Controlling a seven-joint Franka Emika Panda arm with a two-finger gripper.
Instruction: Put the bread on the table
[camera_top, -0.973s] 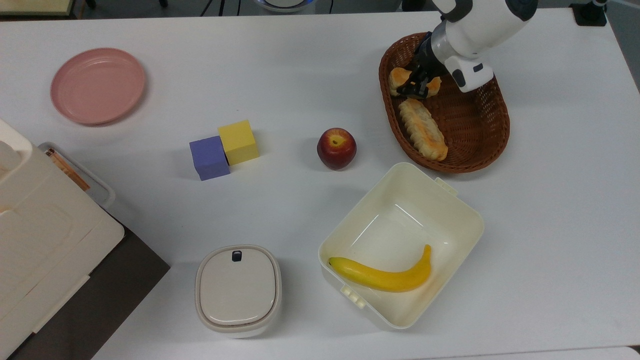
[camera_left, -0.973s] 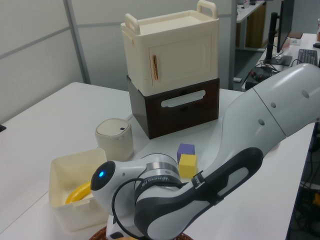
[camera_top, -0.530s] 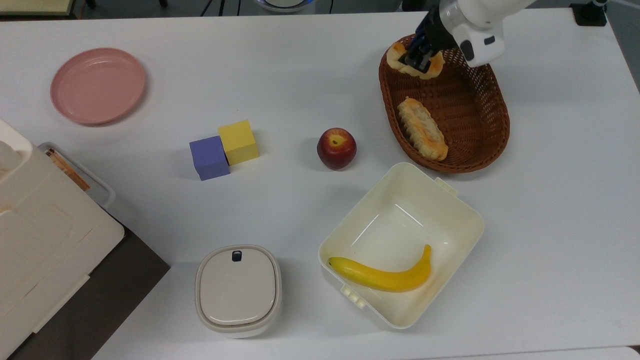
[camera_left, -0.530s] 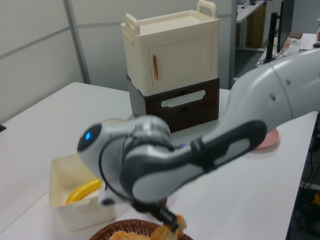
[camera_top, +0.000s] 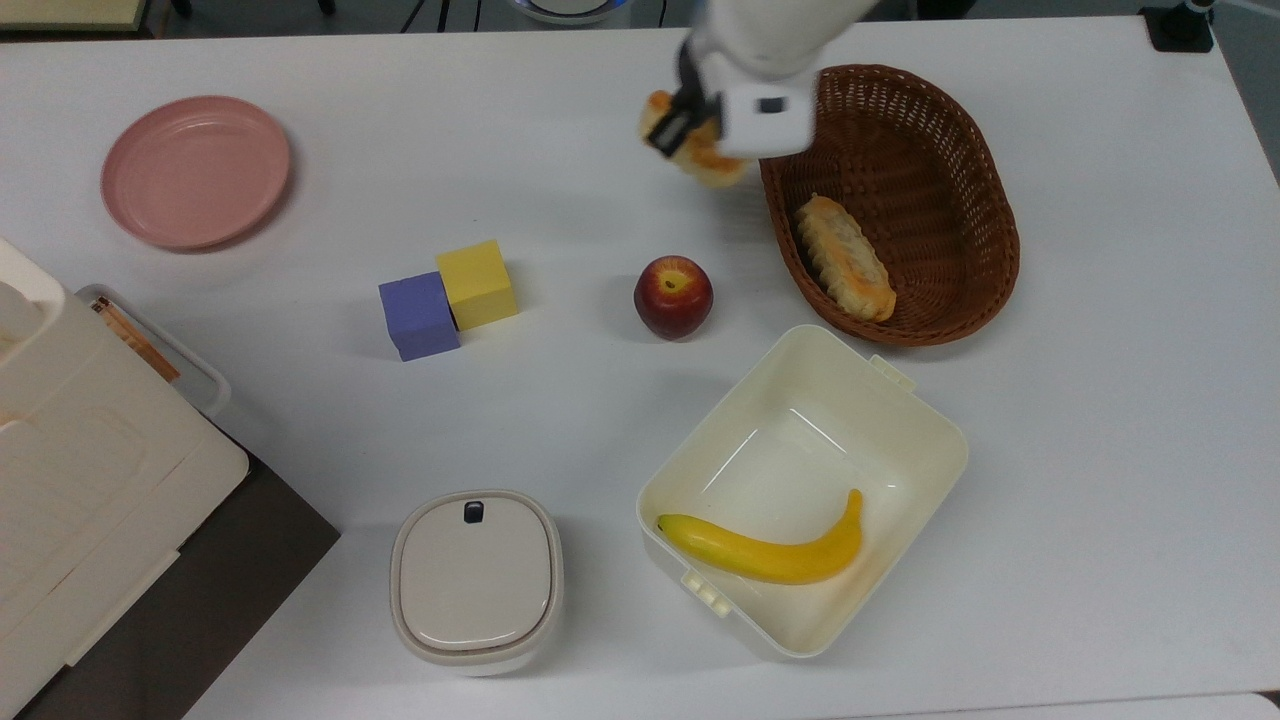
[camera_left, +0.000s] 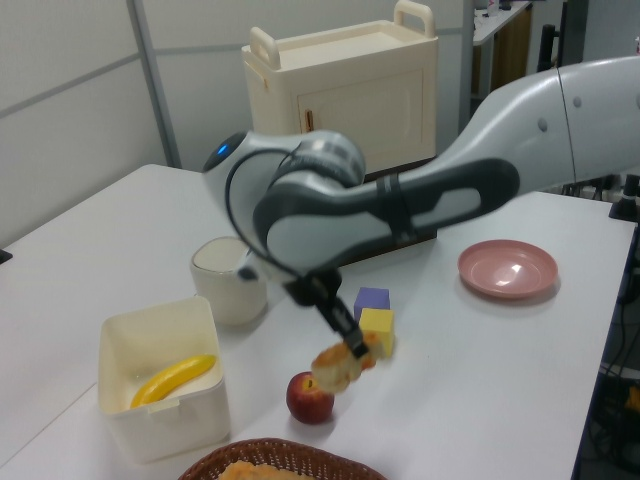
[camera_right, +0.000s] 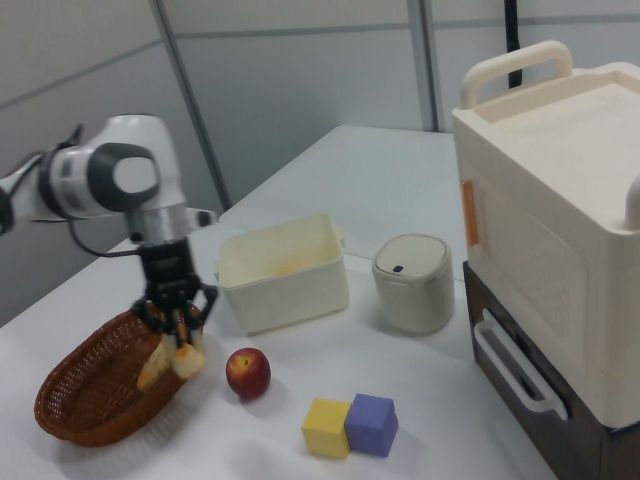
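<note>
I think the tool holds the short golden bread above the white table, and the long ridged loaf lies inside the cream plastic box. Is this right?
Not quite. The tool does hold the short golden bread above the white table, but the long ridged loaf lies inside the brown wicker basket, as the top view shows. The cream plastic box holds a yellow banana.

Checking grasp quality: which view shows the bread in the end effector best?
The left view: the bread hangs clear of the table, gripped by the end effector. In the top view the bread is half hidden under the wrist. In the right view it overlaps the basket.
</note>
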